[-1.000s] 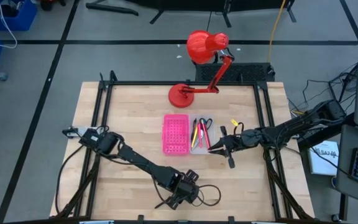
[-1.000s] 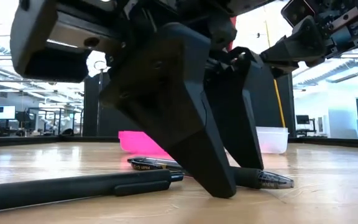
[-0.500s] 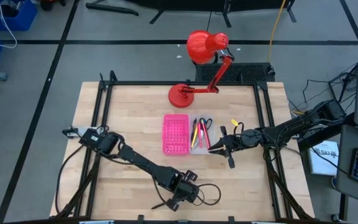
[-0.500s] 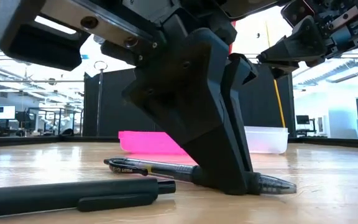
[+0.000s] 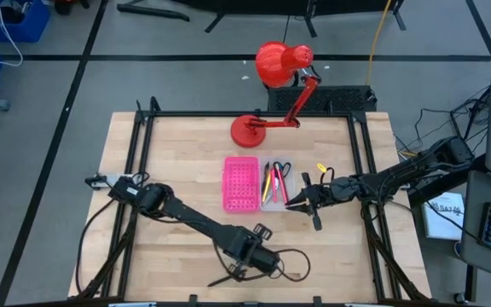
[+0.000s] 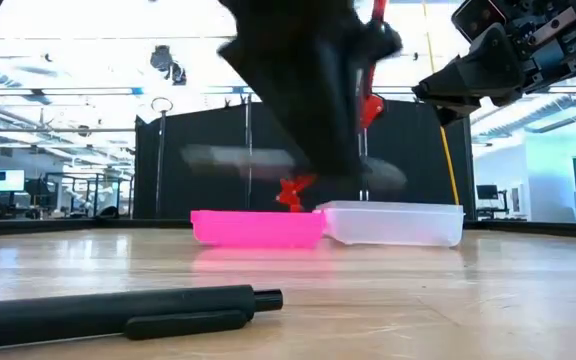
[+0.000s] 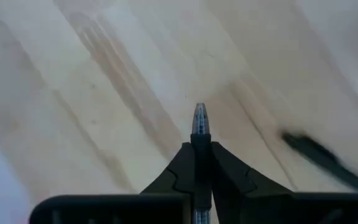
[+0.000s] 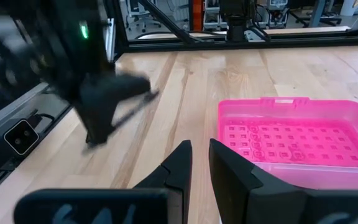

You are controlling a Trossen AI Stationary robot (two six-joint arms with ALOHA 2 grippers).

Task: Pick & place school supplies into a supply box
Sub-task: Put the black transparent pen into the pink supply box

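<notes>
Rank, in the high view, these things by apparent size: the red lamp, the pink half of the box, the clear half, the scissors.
1. Red lamp, largest.
2. Pink half and clear half: they look alike, so no ranking.
3. Scissors, smallest.

Overhead and table-level cameras share the pink tray [image 5: 240,183].

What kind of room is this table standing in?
Most likely a robotics lab or workshop. A light wooden table with a black metal frame carries two dark robot arms, and beyond it stand desks with computer monitors under open ceiling lights.
</notes>
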